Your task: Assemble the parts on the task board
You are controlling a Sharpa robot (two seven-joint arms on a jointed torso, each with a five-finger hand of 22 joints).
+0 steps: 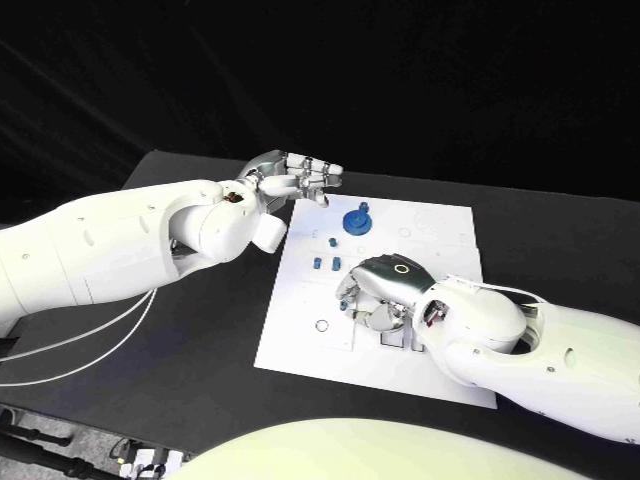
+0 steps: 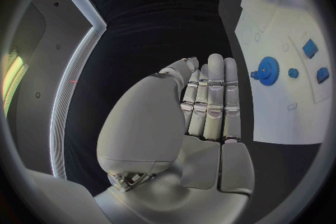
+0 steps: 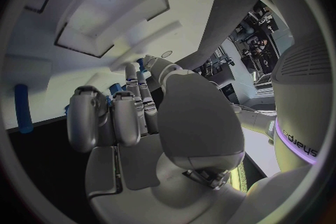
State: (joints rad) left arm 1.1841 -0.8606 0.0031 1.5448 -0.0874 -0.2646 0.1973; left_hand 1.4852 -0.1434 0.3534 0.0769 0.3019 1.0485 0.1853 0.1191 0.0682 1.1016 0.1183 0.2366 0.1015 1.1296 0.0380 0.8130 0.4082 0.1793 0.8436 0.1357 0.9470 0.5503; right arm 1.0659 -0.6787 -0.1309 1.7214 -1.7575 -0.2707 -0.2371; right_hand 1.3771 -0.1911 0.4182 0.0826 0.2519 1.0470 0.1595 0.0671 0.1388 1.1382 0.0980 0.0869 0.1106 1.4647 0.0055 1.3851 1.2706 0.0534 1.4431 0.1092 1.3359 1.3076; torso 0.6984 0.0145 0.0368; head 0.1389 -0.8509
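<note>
White board (image 1: 407, 225) lies mid-surface (image 1: 205, 330), with a blue gear (image 1: 358, 221) standing near its far edge and small blue pieces (image 1: 325, 264) just nearer than the gear. The left hand (image 1: 297, 178) hovers at the board's far left corner, fingers straight and together, holding nothing. The right hand (image 1: 382, 292) hovers over the board's near half, fingers curled; whether it grips anything I cannot tell

White board (image 1: 421, 225) lies flat mid-worktop – a blue gear (image 1: 358, 221) stands near its far edge, small blue parts (image 1: 322, 264) just beside it.
</note>
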